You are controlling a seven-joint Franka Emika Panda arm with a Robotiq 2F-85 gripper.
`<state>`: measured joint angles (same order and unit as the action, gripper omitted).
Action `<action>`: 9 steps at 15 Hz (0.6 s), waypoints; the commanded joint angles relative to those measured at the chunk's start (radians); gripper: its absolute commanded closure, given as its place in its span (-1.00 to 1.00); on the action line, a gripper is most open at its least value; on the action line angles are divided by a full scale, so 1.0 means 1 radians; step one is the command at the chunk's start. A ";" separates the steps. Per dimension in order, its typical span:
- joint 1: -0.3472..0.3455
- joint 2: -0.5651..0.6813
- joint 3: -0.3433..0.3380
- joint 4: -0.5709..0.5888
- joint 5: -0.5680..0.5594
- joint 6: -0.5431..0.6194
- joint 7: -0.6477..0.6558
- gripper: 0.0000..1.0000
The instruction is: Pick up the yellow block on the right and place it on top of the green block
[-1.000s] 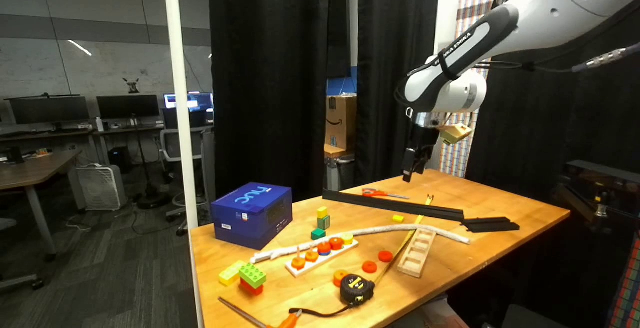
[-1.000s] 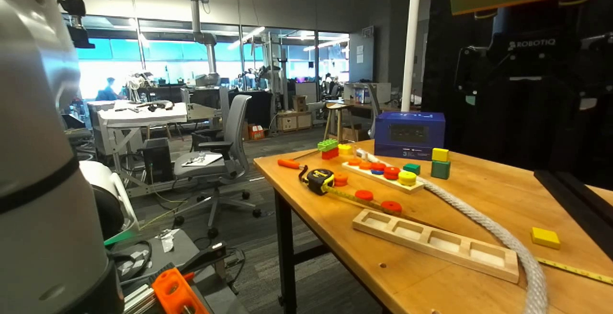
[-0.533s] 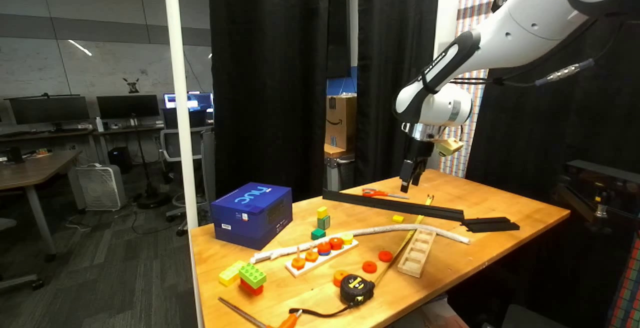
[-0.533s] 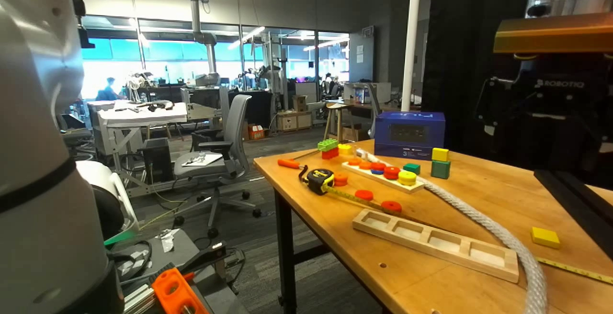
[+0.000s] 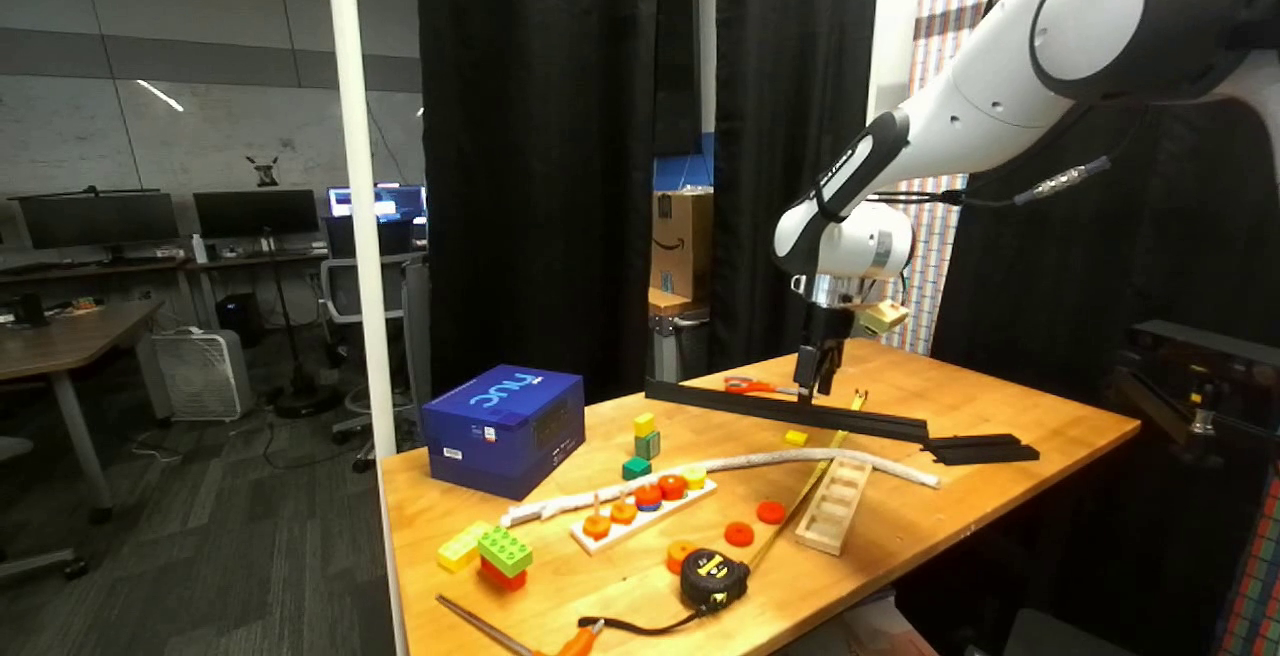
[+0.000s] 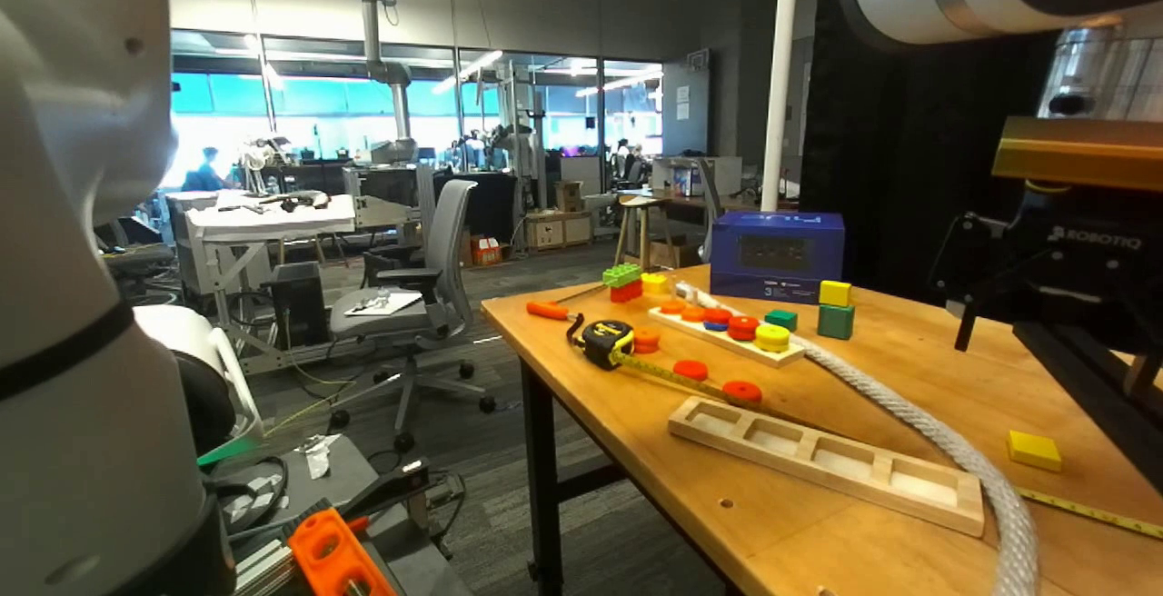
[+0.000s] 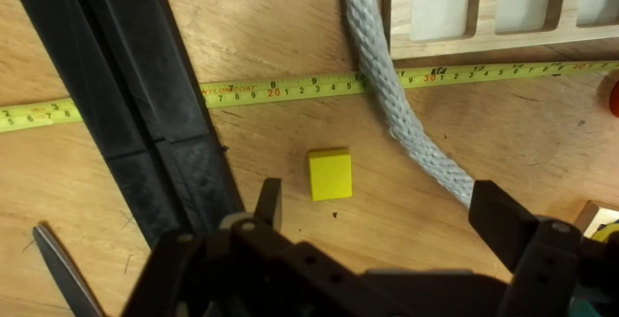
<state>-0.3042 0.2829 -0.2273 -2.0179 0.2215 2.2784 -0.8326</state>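
Observation:
The small yellow block (image 5: 796, 437) lies flat on the table between the black rail and the white rope; it also shows in an exterior view (image 6: 1034, 451). In the wrist view the yellow block (image 7: 330, 174) appears ahead of the fingers, nearer the left finger. A green block (image 5: 636, 468) sits alone near the rope, also seen in an exterior view (image 6: 780, 320). Another green block (image 6: 836, 322) stands beside it with a second yellow block (image 6: 835, 293) on top. My gripper (image 7: 375, 194) is open and empty, above the table over the black rail (image 5: 790, 411).
A white rope (image 7: 387, 80) and a yellow tape measure strip run beside the yellow block. A wooden tray (image 6: 827, 464), a ring board (image 5: 645, 516), red discs, orange scissors (image 5: 755, 386) and a blue box (image 5: 505, 429) are on the table. The tape measure case (image 5: 713, 579) lies at the front.
My gripper has moved down and slightly to the left in an exterior view, closer to the table and the yellow block. The objects on the table have not moved.

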 commanded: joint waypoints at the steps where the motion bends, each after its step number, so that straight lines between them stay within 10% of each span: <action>1: -0.044 0.069 0.046 0.077 0.019 -0.030 -0.032 -1.00; 9: -0.093 0.139 0.090 0.116 0.015 -0.048 -0.041 -1.00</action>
<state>-0.3705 0.3933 -0.1577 -1.9507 0.2215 2.2629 -0.8488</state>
